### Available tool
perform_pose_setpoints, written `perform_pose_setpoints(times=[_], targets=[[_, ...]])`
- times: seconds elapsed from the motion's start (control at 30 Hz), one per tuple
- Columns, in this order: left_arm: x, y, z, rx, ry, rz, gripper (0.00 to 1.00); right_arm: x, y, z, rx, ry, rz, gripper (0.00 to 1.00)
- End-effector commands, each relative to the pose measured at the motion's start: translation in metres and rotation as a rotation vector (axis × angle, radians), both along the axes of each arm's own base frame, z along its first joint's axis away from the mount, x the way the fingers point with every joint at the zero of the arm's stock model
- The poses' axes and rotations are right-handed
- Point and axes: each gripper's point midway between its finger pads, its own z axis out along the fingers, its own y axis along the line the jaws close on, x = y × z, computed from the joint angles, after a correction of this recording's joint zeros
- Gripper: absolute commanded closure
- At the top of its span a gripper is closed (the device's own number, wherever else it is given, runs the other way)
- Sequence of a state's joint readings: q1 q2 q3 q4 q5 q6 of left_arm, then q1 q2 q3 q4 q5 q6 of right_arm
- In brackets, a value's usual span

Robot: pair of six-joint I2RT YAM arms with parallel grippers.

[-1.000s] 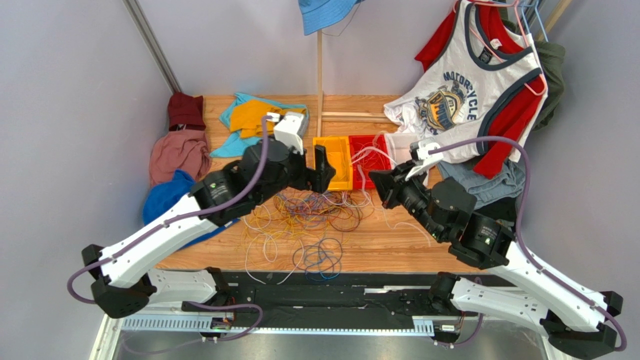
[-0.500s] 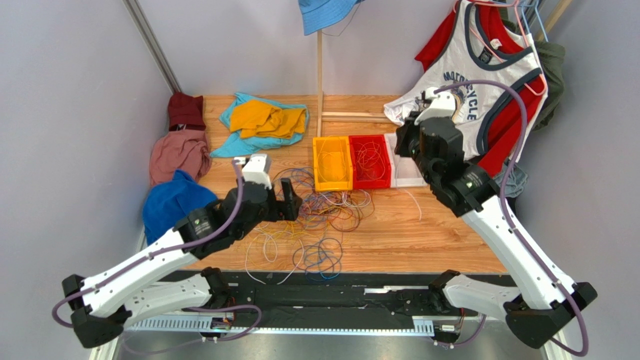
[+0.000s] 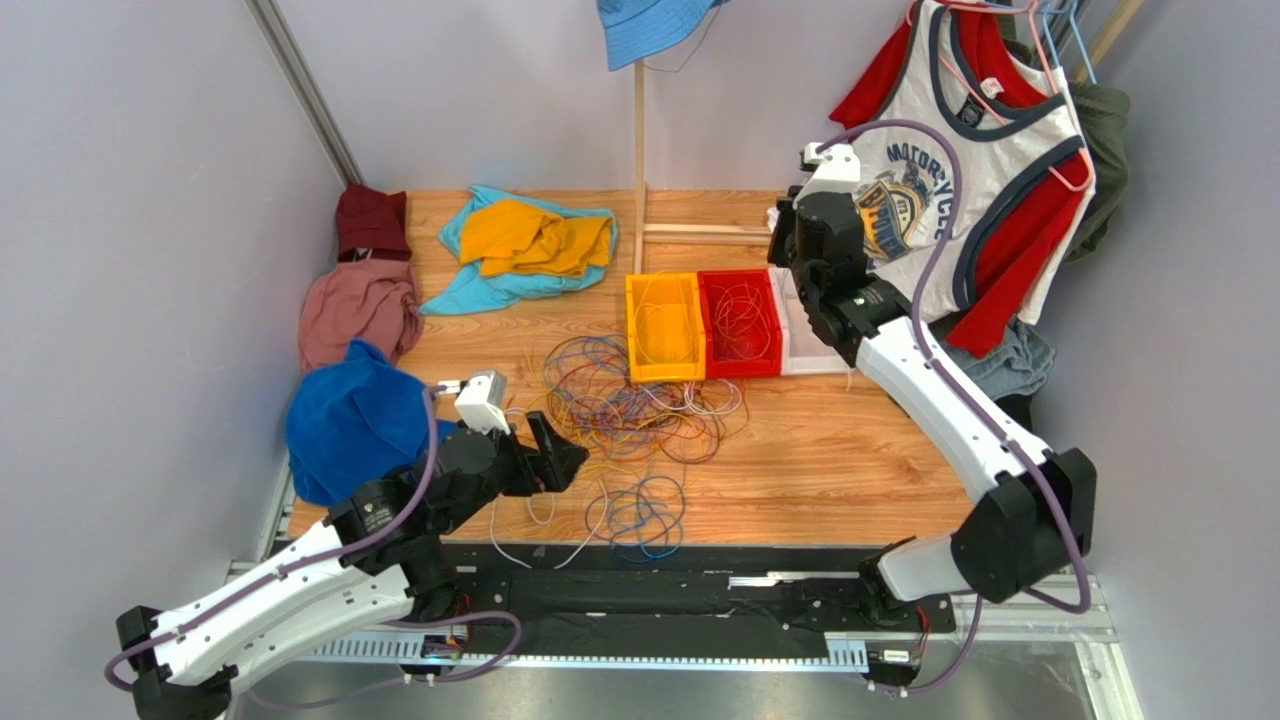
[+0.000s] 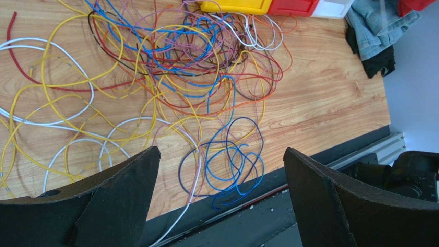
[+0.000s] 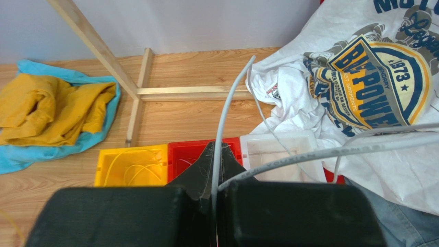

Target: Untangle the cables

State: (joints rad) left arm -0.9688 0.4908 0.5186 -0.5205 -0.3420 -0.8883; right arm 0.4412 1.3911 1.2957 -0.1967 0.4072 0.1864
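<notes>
Right gripper high, pinching white cable; left gripper retracted, spread wide above cables.

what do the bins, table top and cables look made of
Yellow bin and red bin: likely moulded plastic, uniform colour, slight gloss. Table top: wood or wood-look laminate, grain lines visible. Cables: seemingly plastic-sleeved wire, smooth, holding springy loops.

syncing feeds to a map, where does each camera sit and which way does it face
Top external: above and behind the bases, looking down on the table; left arm, right arm show.
Left wrist: low over the cables, looking down; its open fingers show.
Right wrist: high, facing the back wall; its fingers pinch a white cable.
All share the yellow bin.
</notes>
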Motion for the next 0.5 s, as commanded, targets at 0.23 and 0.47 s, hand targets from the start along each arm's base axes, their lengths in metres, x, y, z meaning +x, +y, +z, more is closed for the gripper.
perform_pose_setpoints(times=[0.23,0.47], targets=[[-0.004,-0.004,-0.014,-0.033,0.025,-0.007,0.01,0.053,-0.029,-0.023,-0.063,-0.061,-0.081,1.00],[-0.004,-0.006,-0.030,-0.011,0.050,-0.011,0.01,0.072,-0.045,-0.042,-0.069,-0.059,-0.091,1.00]])
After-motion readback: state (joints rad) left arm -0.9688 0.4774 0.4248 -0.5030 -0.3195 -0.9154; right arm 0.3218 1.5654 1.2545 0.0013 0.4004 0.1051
